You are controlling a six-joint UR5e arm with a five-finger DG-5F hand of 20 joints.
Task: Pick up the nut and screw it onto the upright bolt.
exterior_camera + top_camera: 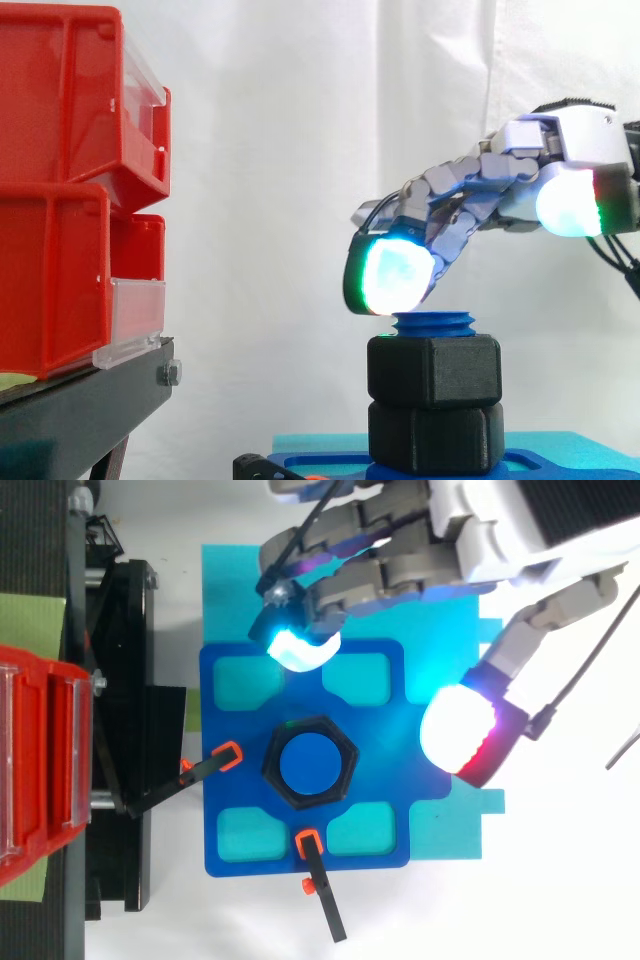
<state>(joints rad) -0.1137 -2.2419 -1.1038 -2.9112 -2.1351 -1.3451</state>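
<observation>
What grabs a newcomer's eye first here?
The open robot hand, with its glowing pads close by the top of the blue bolt at the centre. Next comes the black nut round that bolt, on a blue plate. Red bins stand stacked at the left.

1. Nut (pixel 433 370): black; bolt (pixel 308 764): blue.
2. Plate (pixel 240 720): dark blue with teal pockets, on a cyan mat (pixel 225 580).
3. Robot hand (pixel 400 570): grey and white, pads glowing cyan-white, one edged red and green.
4. Bins (pixel 60 200), left of frame: red; curtain (pixel 280 150): white.
5. Clamps (pixel 322 890): black, orange tips.
</observation>
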